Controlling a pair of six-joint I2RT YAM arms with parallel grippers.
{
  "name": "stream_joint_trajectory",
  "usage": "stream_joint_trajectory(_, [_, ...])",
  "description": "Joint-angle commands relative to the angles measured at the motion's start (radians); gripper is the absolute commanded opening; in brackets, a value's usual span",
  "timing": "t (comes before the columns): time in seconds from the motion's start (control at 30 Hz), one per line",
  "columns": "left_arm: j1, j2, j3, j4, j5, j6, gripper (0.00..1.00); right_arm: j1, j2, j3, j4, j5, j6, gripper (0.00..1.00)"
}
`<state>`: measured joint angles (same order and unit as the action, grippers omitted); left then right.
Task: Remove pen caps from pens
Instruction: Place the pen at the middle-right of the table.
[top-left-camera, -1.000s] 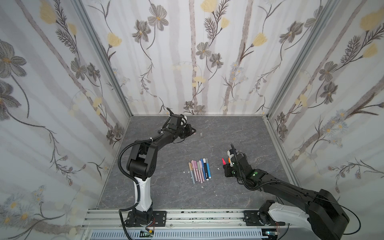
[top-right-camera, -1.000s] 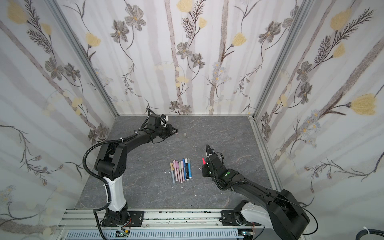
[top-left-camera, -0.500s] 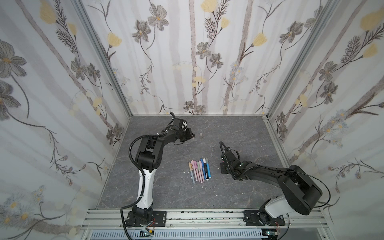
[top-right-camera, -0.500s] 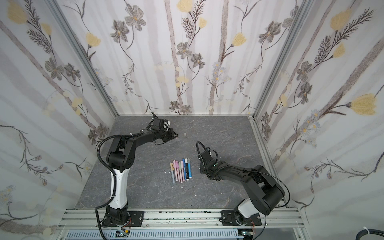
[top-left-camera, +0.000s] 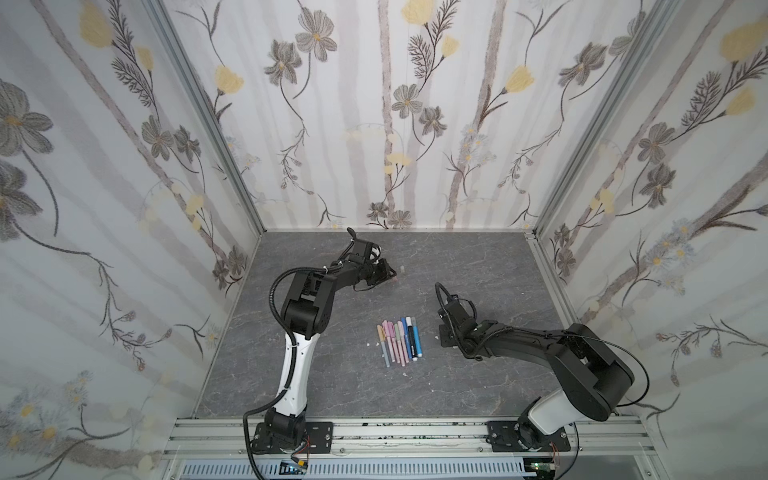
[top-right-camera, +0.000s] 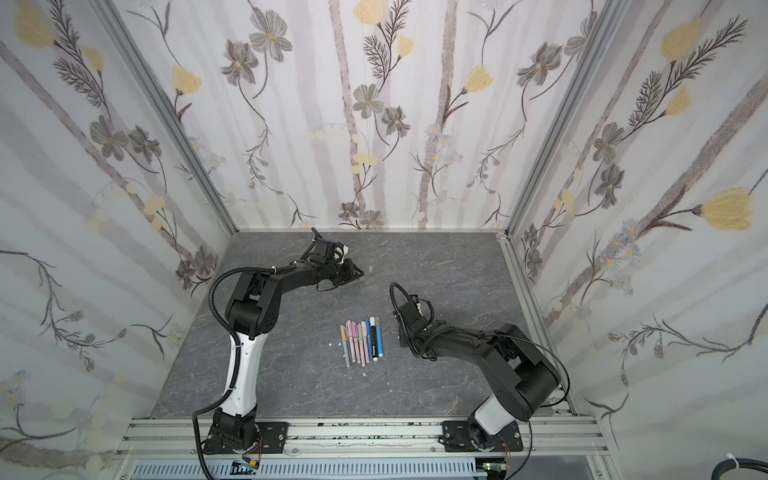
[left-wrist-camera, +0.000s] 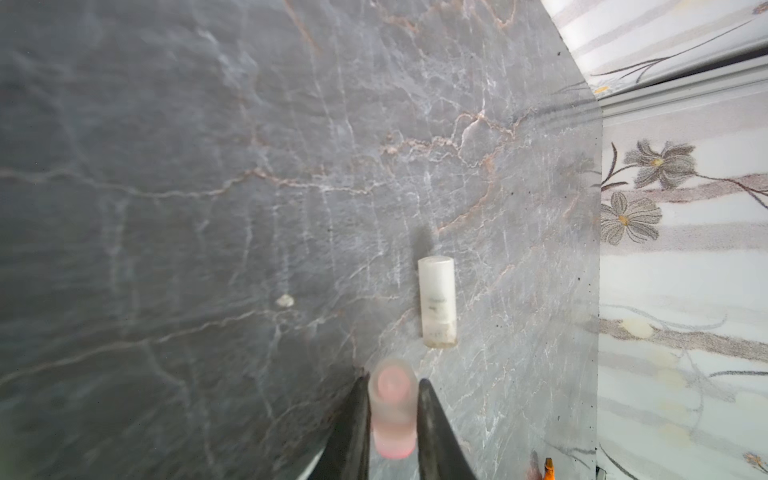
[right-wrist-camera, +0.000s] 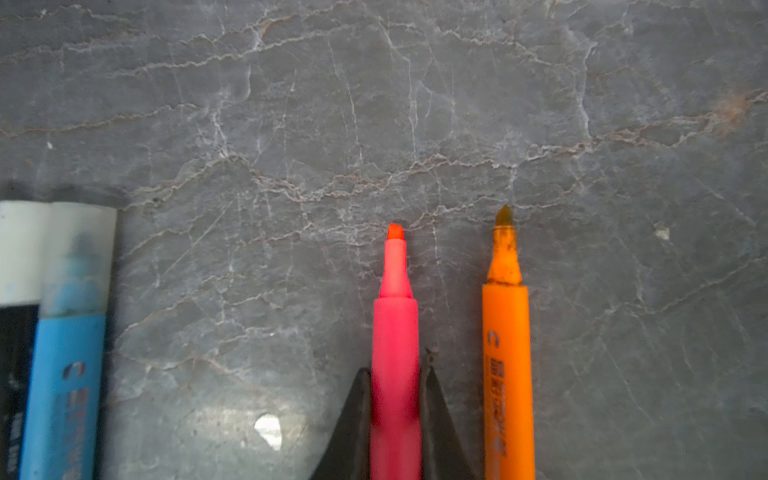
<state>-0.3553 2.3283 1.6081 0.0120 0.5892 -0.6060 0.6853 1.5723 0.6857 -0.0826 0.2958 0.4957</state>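
Grey marbled table (top-left-camera: 478, 257), and mid-table a tidy row of pens (top-left-camera: 400, 340), pastels through to blue. Just right of the row, the right gripper (right-wrist-camera: 395, 374) clamps tight on a bare-tipped red-pink pen (right-wrist-camera: 395, 324). An uncapped orange pen (right-wrist-camera: 506, 353) lies alongside, barrel print too blurred to read. Far side, left of centre, the left gripper (left-wrist-camera: 393, 378) brackets a pink cap (left-wrist-camera: 392, 411): pinched or loose, can't tell. A white cap (left-wrist-camera: 436, 301) lies flat close by.

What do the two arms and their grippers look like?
Both arms are black with one white link above the base: left arm, right arm. A black cable loops along each. The left gripper and right gripper have dark, tapering fingers.
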Motion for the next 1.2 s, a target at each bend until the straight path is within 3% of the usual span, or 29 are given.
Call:
stream_joint_trajectory(0.0, [-0.007, 0.007, 0.009, 0.031, 0.011, -0.014, 0.22, 0.000, 0.011, 0.005, -0.038, 0.026, -0.003, 0.14])
stream_joint_trajectory(0.27, [-0.010, 0.015, 0.012, 0.034, 0.006, -0.018, 0.25, 0.000, 0.016, 0.009, -0.054, 0.042, 0.000, 0.18])
stream_joint_trajectory(0.47, [-0.007, -0.005, 0.004, 0.032, 0.004, -0.015, 0.26, 0.000, -0.002, 0.005, -0.072, 0.053, 0.002, 0.29])
stream_joint_trajectory(0.77, [0.025, -0.203, -0.107, 0.060, 0.004, -0.013, 0.33, 0.019, -0.122, 0.003, -0.044, 0.008, -0.015, 0.36])
stream_joint_trajectory(0.83, [0.034, -0.279, -0.156, 0.071, -0.004, -0.009, 0.39, 0.032, -0.151, 0.020, -0.028, -0.020, -0.004, 0.38])
stream_joint_trajectory(0.93, [0.038, -0.403, -0.235, 0.078, -0.038, 0.011, 0.57, 0.064, -0.151, 0.059, -0.021, -0.057, 0.021, 0.40])
stream_joint_trajectory(1.07, [0.039, -0.562, -0.361, 0.115, -0.064, 0.013, 0.99, 0.112, -0.081, 0.172, -0.054, -0.071, 0.038, 0.42])
stream_joint_trajectory(1.17, [0.042, -0.655, -0.459, 0.165, -0.076, -0.017, 1.00, 0.128, -0.018, 0.222, -0.079, -0.074, 0.047, 0.41])
